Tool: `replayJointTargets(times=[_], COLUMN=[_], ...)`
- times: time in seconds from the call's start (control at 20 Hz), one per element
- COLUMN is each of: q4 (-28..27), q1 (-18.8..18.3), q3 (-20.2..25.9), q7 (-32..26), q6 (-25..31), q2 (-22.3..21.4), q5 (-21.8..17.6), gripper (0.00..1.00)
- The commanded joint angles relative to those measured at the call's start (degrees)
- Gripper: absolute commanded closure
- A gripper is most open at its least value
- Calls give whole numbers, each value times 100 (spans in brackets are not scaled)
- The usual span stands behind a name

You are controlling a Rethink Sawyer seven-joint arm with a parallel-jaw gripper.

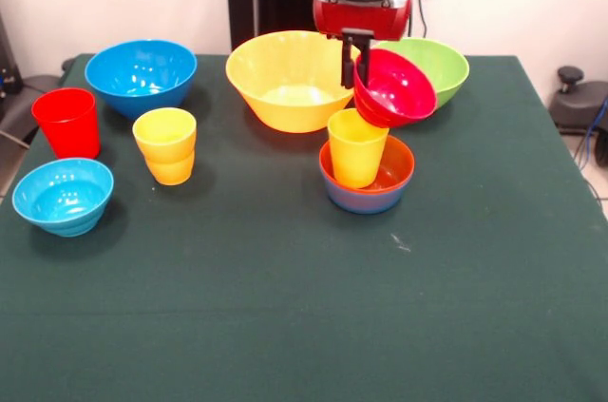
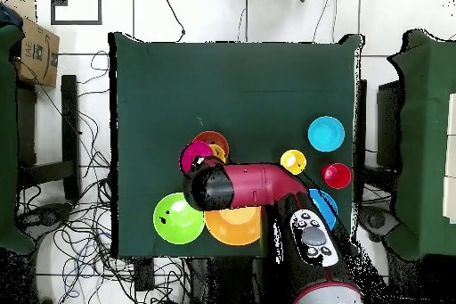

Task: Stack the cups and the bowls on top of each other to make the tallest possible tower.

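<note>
You can read no clear writing here; your gripper [image 1: 357,60] hangs from above, fingers pinching the tilted crimson bowl's [image 1: 397,88] rim above the yellow cup [image 1: 355,147].

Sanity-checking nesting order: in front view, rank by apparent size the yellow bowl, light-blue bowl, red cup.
1. yellow bowl
2. light-blue bowl, though it sits nearer the camera
3. red cup

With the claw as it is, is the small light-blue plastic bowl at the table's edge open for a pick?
Probably not yet: the claw is shut on the tilted crimson plastic bowl. The small light-blue plastic bowl itself stands alone with nothing over it, so its rim looks free once the claw is emptied.
</note>
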Motion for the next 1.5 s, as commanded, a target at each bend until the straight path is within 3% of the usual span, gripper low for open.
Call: replayJointTargets(times=[0.05,1.05,1.5], q4=[-413,-406,-129], q1=[-118,-182,-132], q3=[302,366,571], q7=[-226,-304,-218], q6=[-426,-443,14], q2=[385,422,-149], q5=[-554,-502,-145], gripper=[100,100,100])
